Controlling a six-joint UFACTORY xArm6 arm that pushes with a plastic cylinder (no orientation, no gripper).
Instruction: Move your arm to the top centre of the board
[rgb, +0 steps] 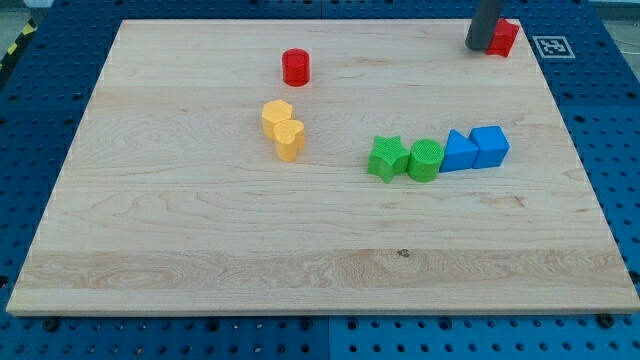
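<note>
My tip (480, 47) sits upper right of the frame, touching a red block (503, 37). No pincer on this rig, so no grasp state to tell. The target, the board's (150, 200) top centre, lies left of the tip, right of the red cylinder (296, 67). Judged: travel not done; next, a leftward slide along the top edge. Wooden board on blue perforated bench (620, 120). Other blocks sit mid-board, clear of that path.

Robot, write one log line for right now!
my tip: top right, touching red plastic block | goal: top centre of wooden board | not there
</note>
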